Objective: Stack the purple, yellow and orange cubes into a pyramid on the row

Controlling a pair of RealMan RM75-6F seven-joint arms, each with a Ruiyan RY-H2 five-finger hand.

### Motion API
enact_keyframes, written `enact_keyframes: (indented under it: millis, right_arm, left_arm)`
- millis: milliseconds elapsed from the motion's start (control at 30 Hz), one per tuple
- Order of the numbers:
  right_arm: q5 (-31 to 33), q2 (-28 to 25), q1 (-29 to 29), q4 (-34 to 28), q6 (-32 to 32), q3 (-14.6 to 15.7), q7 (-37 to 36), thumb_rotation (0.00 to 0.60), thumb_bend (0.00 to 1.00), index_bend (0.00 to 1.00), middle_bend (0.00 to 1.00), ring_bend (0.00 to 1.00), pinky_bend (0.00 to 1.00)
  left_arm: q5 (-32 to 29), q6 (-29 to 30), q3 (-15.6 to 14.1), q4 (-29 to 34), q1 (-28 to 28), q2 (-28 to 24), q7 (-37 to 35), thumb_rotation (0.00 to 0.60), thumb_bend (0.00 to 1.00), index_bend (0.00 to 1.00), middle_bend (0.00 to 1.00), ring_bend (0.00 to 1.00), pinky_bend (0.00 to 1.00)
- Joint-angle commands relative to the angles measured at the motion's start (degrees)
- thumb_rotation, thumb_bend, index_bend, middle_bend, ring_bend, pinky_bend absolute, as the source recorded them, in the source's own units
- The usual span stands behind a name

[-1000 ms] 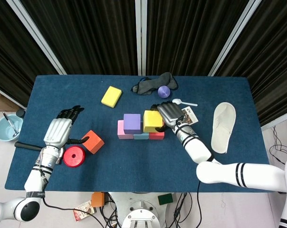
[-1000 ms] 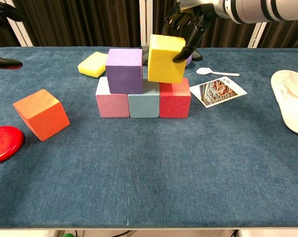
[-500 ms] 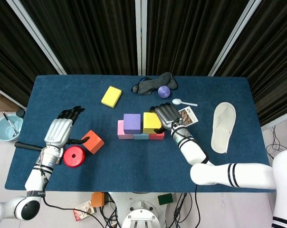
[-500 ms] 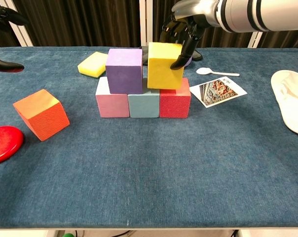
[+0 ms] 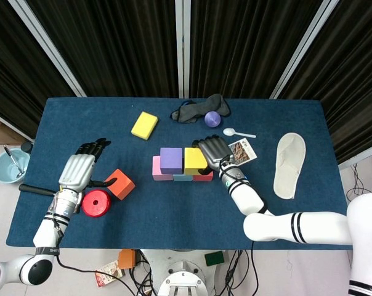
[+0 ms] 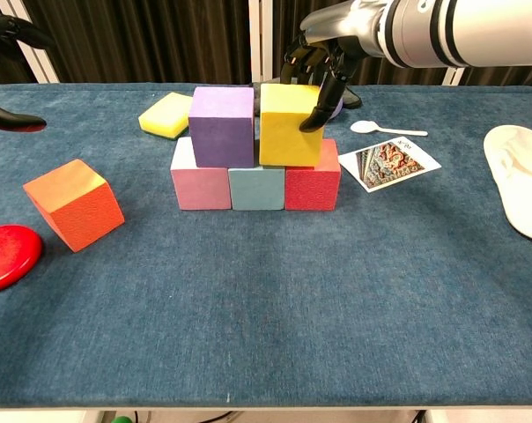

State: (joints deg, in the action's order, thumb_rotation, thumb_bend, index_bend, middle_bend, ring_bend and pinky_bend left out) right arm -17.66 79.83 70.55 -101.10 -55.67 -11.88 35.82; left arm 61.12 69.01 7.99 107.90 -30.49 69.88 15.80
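The right hand (image 6: 323, 62) has its fingers draped over the top and right face of the yellow cube (image 6: 289, 124), which sits square on the row (image 6: 255, 185) at centre frame, bridging the middle and right base blocks and not quite touching the purple cube (image 6: 221, 126) on its left. Whether the fingers are truly gripping or merely resting there, the chest view suggests a light hold on the cube. That makes two cubes up, one to go. The orange cube (image 6: 74, 204) sits tilted on the cloth at the left of the frame, just beside a red disc (image 6: 9, 257). In the head view the left hand (image 5: 79, 169) hovers just above-left of it, fingers apart, holding nothing. These cubes look like light foam: easy to lift, a little squashy, with matte faces that should not slip. The best hold on the orange one is probably across two opposite flat faces, kept level, since the top spot spans the seam between purple and yellow and a skewed drop could nudge both.
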Motion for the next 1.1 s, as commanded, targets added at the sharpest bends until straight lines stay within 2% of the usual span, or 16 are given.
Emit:
enact_keyframes:
  millis: [33, 533, 600, 933, 1100]
  right_arm:
    - [0.0, 0.3, 0.1, 0.2, -0.2, 0.1, 0.1, 0.6, 0.34, 0.52, 0.38, 0.22, 0.18]
    - [0.8, 1.3, 0.4, 0.6, -1.2, -0.1, 1.0, 0.6, 0.34, 0.5, 0.37, 0.22, 0.17]
    - [0.7, 1.5, 0.5, 0.7, -1.4, 0.0, 1.3, 0.6, 0.33, 0.5, 0.37, 0.22, 0.17]
    - [1.5, 2.2, 0.8, 0.8, -1.8, 0.0, 2.2, 0.6, 0.33, 0.43, 0.34, 0.2, 0.16]
    - [1.9, 2.3, 0.8, 0.7, -1.5, 0.1, 2.6, 0.6, 0.32, 0.36, 0.31, 0.19, 0.14]
  left_arm:
    - [0.0, 0.0, 0.0, 0.0, 0.1, 0.0, 0.0, 0.437, 0.12, 0.12, 0.08, 0.11, 0.12]
    - [0.2, -0.7, 0.3, -0.4, 0.6, 0.1, -0.3, 0.449, 0.12, 0.12, 0.08, 0.11, 0.12]
    - [0.2, -0.8, 0.4, -0.4, 0.7, 0.1, -0.4, 0.437, 0.12, 0.12, 0.08, 0.11, 0.12]
    - [0.4, -1.2, 0.4, -0.8, 0.9, 0.3, -0.6, 0.45, 0.12, 0.12, 0.08, 0.11, 0.12]
    - [0.6, -1.2, 0.6, -0.8, 0.9, 0.4, -0.7, 0.441, 0.12, 0.12, 0.08, 0.11, 0.12]
